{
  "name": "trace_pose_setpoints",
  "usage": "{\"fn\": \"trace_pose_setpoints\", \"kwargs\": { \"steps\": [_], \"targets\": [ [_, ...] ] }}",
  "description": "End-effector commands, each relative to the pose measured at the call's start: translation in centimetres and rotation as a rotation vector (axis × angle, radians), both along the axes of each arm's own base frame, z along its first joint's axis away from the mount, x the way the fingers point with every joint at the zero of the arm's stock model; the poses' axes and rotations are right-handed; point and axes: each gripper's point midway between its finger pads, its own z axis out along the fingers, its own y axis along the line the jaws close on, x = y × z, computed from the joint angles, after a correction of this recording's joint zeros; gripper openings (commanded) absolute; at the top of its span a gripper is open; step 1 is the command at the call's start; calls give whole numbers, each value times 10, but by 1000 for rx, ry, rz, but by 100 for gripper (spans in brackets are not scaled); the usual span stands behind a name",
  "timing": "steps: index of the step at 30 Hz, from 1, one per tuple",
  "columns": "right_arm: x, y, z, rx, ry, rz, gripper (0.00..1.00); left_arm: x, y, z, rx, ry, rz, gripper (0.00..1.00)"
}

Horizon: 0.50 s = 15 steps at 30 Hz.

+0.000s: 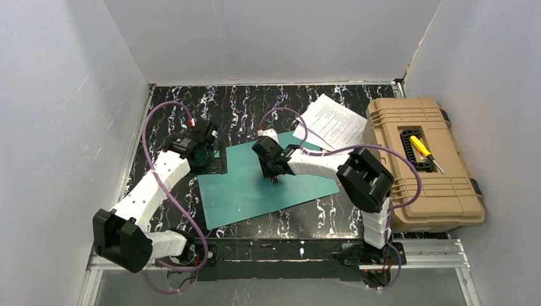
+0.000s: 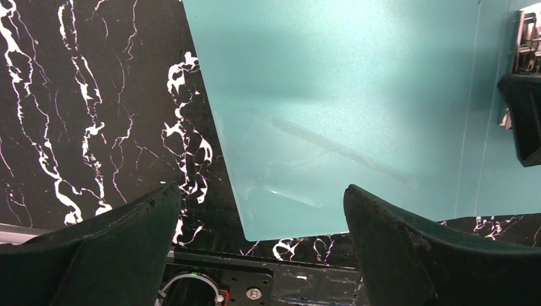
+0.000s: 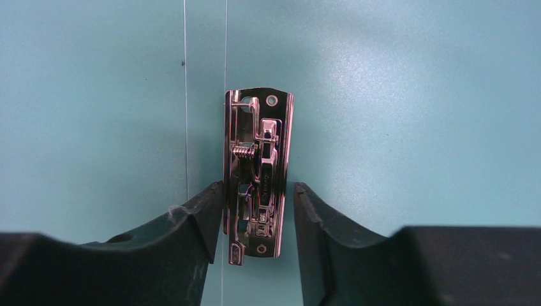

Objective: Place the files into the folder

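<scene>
The teal folder point(image 1: 255, 188) lies open and flat on the black marbled table. Its metal clip point(image 3: 258, 166) sits on the inner spine. My right gripper point(image 3: 258, 191) points down at a slant over the clip with its jaws on either side of it: the left finger point(image 3: 204, 210) touches the clip's edge and the right finger point(image 3: 312, 217) stands a narrow gap away. My left gripper point(image 2: 261, 197) hangs wide open above the folder's point(image 2: 332, 95) left near corner, holding nothing. The files point(image 1: 332, 121), white printed sheets, lie at the back right, beyond the folder.
A tan toolbox point(image 1: 440, 185) stands at the right with a yellow screwdriver point(image 1: 426, 153) in its lid recess; the files' edge reaches it. White walls enclose the table on three sides. The arms' base rail point(image 1: 274, 248) runs along the near edge.
</scene>
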Motion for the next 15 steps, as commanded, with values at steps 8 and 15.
{"fn": "trace_pose_setpoints", "kwargs": {
  "steps": [8,15],
  "targets": [
    [-4,-31,-16,-89,-5,-85,25,-4,0,0,-21,-15,-5,98],
    [-15,-46,-15,-62,-2,-156,6,-6,-1,0,-33,-17,-8,98]
  ]
}}
